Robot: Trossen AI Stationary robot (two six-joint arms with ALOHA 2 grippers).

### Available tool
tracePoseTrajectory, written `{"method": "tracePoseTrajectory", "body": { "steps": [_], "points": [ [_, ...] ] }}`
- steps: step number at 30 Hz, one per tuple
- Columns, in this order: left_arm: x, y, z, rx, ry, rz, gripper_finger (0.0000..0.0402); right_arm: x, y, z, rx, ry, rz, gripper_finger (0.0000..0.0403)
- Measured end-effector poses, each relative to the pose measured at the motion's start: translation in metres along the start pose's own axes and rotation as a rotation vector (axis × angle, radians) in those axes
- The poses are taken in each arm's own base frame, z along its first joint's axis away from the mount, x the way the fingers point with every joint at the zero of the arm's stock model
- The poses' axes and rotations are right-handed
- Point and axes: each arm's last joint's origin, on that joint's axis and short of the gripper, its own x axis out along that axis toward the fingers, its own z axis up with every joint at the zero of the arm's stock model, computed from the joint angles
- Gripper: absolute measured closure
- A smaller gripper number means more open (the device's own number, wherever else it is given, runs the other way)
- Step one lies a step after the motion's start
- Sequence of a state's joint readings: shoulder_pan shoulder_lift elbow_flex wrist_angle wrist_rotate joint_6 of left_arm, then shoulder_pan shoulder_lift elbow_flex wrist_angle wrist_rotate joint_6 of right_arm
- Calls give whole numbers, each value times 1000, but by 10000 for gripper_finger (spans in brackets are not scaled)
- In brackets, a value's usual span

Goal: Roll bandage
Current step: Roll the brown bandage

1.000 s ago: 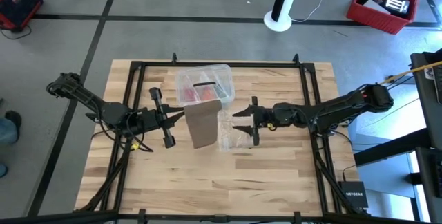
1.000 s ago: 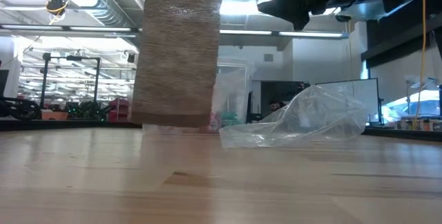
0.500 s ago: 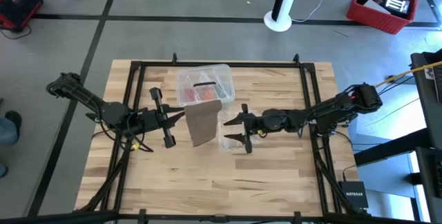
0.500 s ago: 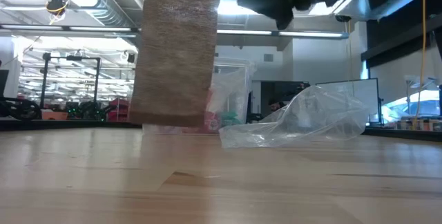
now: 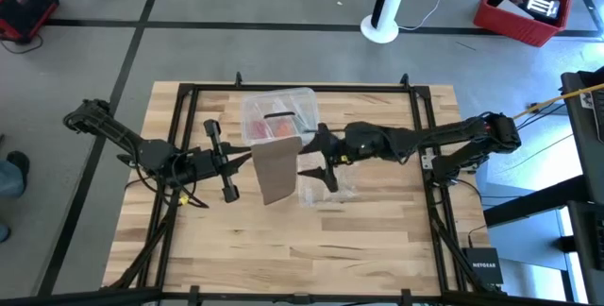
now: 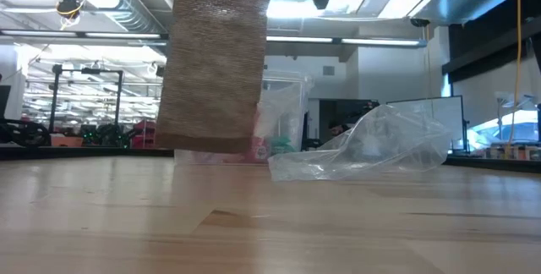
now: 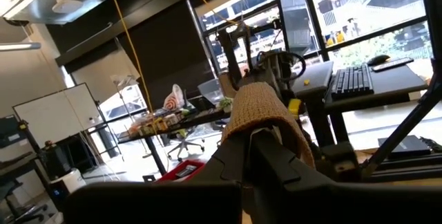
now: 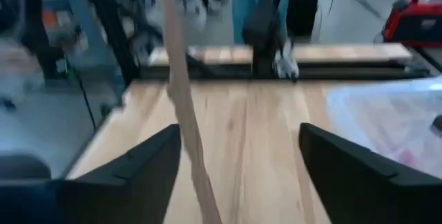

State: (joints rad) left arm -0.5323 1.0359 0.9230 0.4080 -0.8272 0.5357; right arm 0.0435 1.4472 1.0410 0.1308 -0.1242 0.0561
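Observation:
The bandage (image 5: pixel 275 170), a wide brown-tan strip, hangs straight down from my left gripper (image 5: pixel 248 158), which is shut on its upper end left of the table's middle. In the low view the bandage's (image 6: pixel 218 63) lower edge (image 6: pixel 207 145) hangs just above the table. My right gripper (image 5: pixel 319 160) is open, up in the air right beside the strip. In the right wrist view the bandage (image 8: pixel 181 92) shows edge-on between the two spread fingers of my right gripper (image 8: pixel 238 151), touching neither. My left gripper holds the bandage's upper end (image 7: pixel 265 110), which folds over the tips of its shut fingers (image 7: pixel 276 156). The fingers come about level from the table's left side. The strip hangs flat and straight below them, its lower edge clear of the table.
A clear plastic box (image 5: pixel 278 115) with red contents stands just beyond the bandage. A crinkled clear plastic bag (image 5: pixel 326 188) lies under my right gripper and also shows in the low view (image 6: pixel 372 147). Black frame rails (image 5: pixel 425 136) border the table.
My right gripper has risen and gone toward the table's left edge, still over the plastic bag, up to the hanging bandage. The bandage still hangs from my left gripper, which has kept still.

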Motion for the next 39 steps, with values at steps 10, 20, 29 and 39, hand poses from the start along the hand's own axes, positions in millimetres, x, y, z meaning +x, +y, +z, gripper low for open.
{"method": "tracePoseTrajectory", "body": {
  "steps": [10,20,29,39],
  "points": [
    [0,0,0,-9,-2,2,402,1,4,-50,34,171,50,78],
    [0,0,0,-20,3,1,402,8,8,-90,18,-159,25,108],
    [0,0,0,-28,0,2,402,15,10,-87,29,-218,102,130],
    [2,1,-1,-34,-3,-5,402,48,8,-83,-47,-215,63,161]
  ]
}}
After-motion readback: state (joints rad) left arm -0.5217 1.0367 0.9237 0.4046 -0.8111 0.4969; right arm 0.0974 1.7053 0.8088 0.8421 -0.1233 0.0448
